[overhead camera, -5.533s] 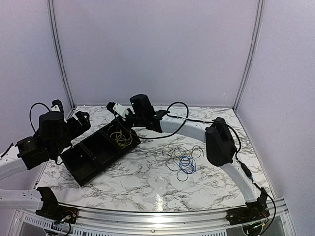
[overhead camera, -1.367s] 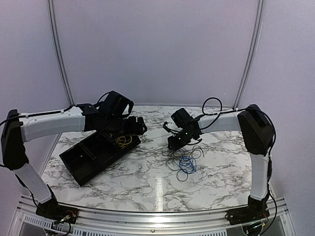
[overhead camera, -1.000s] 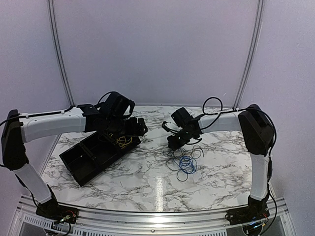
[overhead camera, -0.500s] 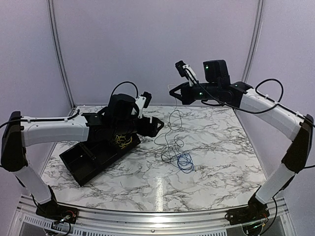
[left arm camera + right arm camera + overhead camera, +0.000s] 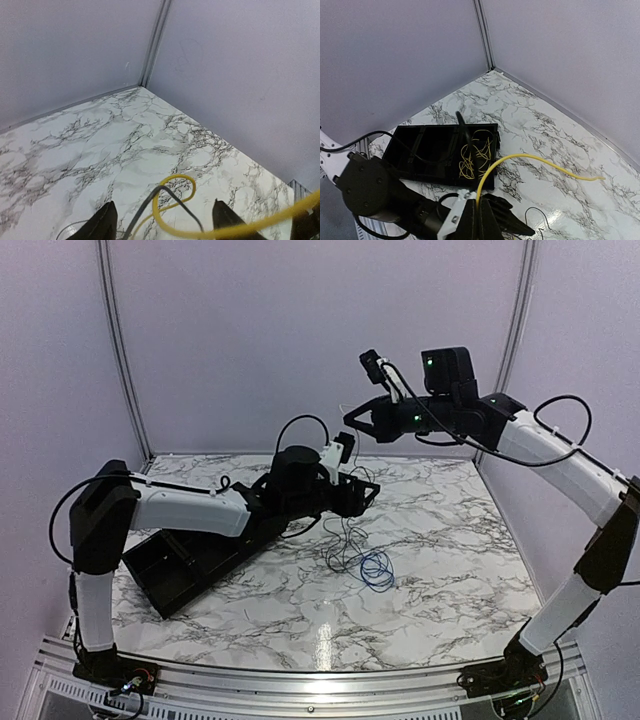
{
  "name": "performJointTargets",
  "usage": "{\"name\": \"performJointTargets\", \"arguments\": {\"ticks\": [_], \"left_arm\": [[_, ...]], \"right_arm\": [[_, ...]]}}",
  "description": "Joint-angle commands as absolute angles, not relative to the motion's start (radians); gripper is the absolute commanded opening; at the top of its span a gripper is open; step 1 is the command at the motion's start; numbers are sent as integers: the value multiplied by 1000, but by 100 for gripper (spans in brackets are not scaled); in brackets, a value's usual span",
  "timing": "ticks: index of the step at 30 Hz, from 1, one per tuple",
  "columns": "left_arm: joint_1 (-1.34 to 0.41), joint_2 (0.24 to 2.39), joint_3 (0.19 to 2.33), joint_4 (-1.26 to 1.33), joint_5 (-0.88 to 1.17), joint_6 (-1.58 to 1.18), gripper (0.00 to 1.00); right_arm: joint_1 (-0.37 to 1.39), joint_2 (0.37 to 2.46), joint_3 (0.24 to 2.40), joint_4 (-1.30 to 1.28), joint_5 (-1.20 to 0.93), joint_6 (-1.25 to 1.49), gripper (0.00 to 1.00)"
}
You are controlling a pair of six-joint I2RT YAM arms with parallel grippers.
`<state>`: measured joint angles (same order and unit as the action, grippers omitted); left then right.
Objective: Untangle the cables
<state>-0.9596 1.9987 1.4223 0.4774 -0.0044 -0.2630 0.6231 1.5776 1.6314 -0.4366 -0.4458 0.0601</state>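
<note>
My right gripper is raised high above the table and shut on a yellow cable, which arcs out to the right. A black cable also rises from its fingers. Thin strands hang from it down to a pile with the coiled blue cable. My left gripper is open, well above the table's middle, right under the right gripper. In the left wrist view its gripper has a yellow loop and a dark cable between its fingertips, touching neither.
A black compartment tray lies at the left; in the right wrist view the tray holds a bundle of yellow wire at one end. Purple walls and a corner post close the back.
My right arm has risen from the pile, pulling cable strands up. My left arm has swung from over the tray rightward to the hanging strands.
</note>
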Motion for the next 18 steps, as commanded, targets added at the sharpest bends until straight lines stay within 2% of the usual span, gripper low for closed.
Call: {"name": "performJointTargets", "arguments": {"ticks": [1, 8, 12, 15, 18], "left_arm": [[-968, 2107, 1501, 610, 124, -302, 57], [-952, 2255, 1500, 722, 161, -448, 23], [-948, 2314, 1476, 763, 159, -509, 9], [-947, 2339, 1440, 776, 160, -533, 6], [-944, 2347, 1398, 780, 179, -548, 7]], "right_arm": [[619, 1522, 1767, -499, -496, 62, 0], [619, 1533, 2069, -599, -448, 7, 0], [619, 1574, 2267, -618, -384, -51, 0], [619, 1600, 2381, -596, -332, -85, 0], [619, 1603, 2406, -526, -275, -101, 0]]}}
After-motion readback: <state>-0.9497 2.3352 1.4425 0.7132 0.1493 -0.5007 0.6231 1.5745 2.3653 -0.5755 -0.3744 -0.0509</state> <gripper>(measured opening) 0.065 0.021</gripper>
